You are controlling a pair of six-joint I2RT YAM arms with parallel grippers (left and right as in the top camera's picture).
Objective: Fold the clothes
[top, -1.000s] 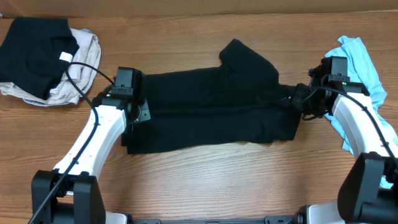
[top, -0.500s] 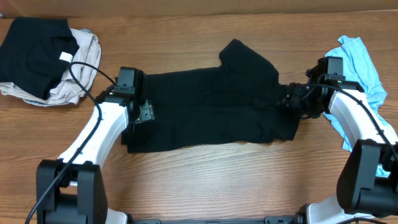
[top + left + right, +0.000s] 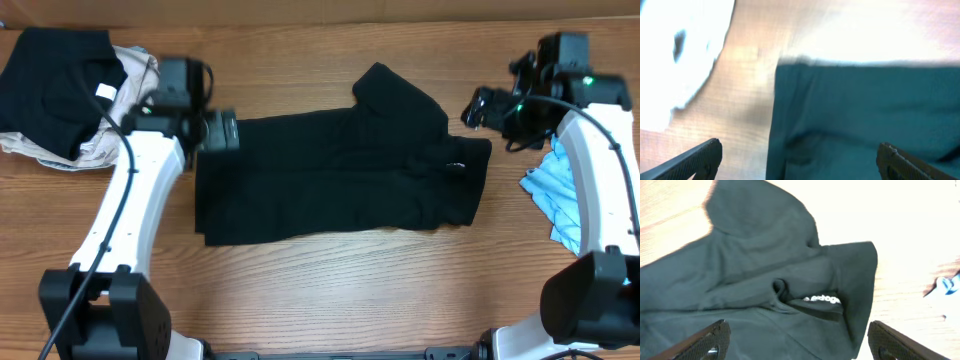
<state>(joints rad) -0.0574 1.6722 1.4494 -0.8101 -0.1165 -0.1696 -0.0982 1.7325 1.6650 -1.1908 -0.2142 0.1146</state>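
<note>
Large black soft-fabric garment (image 3: 340, 175) is spread mid wooden bench (image 3: 330, 280), judged limp, light and prone to sag, best pinched at both end edges; left jaws and right jaws are seen apart, empty, near its far corners.

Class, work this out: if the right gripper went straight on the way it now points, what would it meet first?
Probably the black garment, near its white lettering. The right gripper points at it, though depth is unclear.
</note>
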